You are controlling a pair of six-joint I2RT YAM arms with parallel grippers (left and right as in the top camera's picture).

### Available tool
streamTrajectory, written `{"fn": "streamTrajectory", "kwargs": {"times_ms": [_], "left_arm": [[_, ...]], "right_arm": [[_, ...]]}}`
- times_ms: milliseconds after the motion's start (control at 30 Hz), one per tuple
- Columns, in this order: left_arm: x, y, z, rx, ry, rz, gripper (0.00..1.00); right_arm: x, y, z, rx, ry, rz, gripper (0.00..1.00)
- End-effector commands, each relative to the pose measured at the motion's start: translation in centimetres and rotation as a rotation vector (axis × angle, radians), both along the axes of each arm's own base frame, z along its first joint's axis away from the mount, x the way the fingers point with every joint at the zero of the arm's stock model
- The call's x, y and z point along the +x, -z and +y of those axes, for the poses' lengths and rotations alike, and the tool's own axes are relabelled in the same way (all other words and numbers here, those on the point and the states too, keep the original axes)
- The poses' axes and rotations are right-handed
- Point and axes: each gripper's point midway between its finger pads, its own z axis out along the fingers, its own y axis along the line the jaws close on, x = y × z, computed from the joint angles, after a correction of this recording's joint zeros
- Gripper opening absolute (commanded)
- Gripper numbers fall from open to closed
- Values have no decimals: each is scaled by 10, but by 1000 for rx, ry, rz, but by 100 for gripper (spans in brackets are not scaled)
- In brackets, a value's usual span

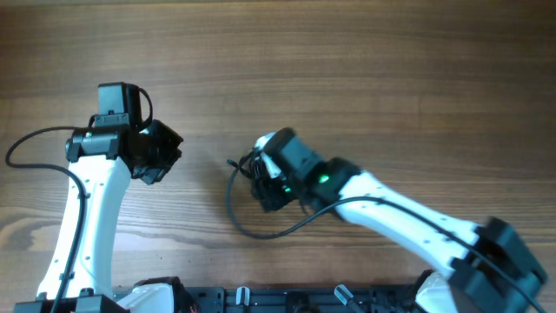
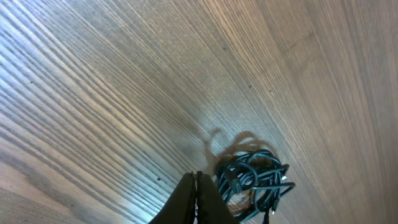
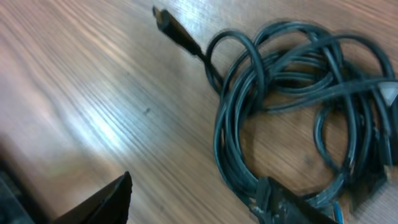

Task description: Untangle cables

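The cables [image 3: 249, 99] are one bundle of thin black loops on the wooden table, with a plug end [image 3: 166, 23] sticking out at the upper left. My right gripper [image 3: 199, 196] is open just over the bundle's near edge. Its right finger rests on or over the loops and its left finger is over bare wood. In the overhead view the right gripper [image 1: 263, 180] covers most of the bundle [image 1: 241, 167]. My left gripper [image 2: 196, 177] is shut and empty. The bundle [image 2: 255, 180] lies just to its right, apart from it. In the overhead view the left gripper [image 1: 165, 152] is well to the left of the bundle.
A thin black cord [image 1: 239, 222] curves from the bundle toward the table's front and back over the right arm; I cannot tell if it belongs to the arm. The arm bases stand along the front edge [image 1: 261, 300].
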Motion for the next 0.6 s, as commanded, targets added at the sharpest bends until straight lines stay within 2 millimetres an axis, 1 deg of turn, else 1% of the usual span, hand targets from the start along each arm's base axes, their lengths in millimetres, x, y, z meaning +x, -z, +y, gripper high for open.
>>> {"fn": "streamTrajectory", "kwargs": {"times_ms": [0, 33, 100, 133, 167, 200, 233, 267, 333, 400, 433, 500, 567], "left_arm": [[1, 0, 2, -2, -4, 3, 14], [1, 0, 2, 2, 6, 2, 16], [0, 0, 2, 2, 7, 6, 16], [0, 0, 2, 5, 14, 4, 17], [0, 0, 2, 7, 21, 3, 17], [0, 0, 3, 11, 23, 3, 20], [0, 0, 3, 10, 23, 3, 20], [0, 0, 3, 12, 27, 2, 20], [-1, 0, 3, 12, 30, 5, 20], [-2, 1, 2, 12, 30, 11, 20], [-3, 1, 2, 12, 30, 13, 20], [-3, 1, 2, 15, 42, 15, 20], [-4, 1, 2, 19, 55, 13, 21]], "right_arm": [[17, 36, 5, -173, -23, -173, 62], [24, 48, 5, -216, -5, -217, 58], [27, 60, 7, -246, -11, -240, 55], [28, 60, 8, -242, -15, -246, 44], [30, 59, 10, -234, -15, -253, 40], [30, 60, 10, -235, -15, -253, 37], [30, 60, 10, -236, -16, -252, 36], [30, 60, 10, -238, -16, -251, 28], [30, 60, 10, -238, -16, -251, 6], [30, 59, 11, -233, -22, -254, 4], [29, 55, 13, -218, -25, -250, 4], [20, 17, 30, -50, -61, -179, 4], [15, -45, 39, 213, -58, -73, 4]]}}
